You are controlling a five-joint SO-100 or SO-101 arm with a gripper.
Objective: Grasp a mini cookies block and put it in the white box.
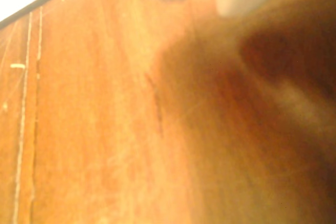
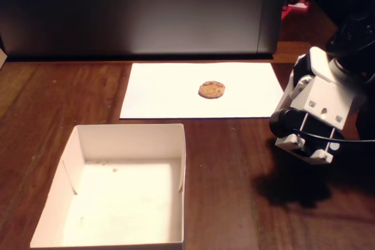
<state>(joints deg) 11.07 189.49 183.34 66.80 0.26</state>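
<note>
In the lower left of the fixed view the white box (image 2: 170,185) sits empty but for a few crumbs, so nothing has been delivered. Moving right, the mini cookies block (image 2: 211,89) lies alone on a white paper sheet (image 2: 158,95) in the upper middle of the frame, untouched. At the far right edge the arm (image 2: 319,106) is folded low over the wooden table (image 2: 234,168), well apart from the cookie; the gripper holds nothing, though I cannot tell whether it is spread or closed. By my reckoning the whole job remains: reach, grasp, carry, drop. The wrist view offers blurred, scratched reddish wood, two pale fingertips at the top and a white corner at the upper left. A dark panel (image 2: 140,10) stands behind the paper, lit warmly from above.
</note>
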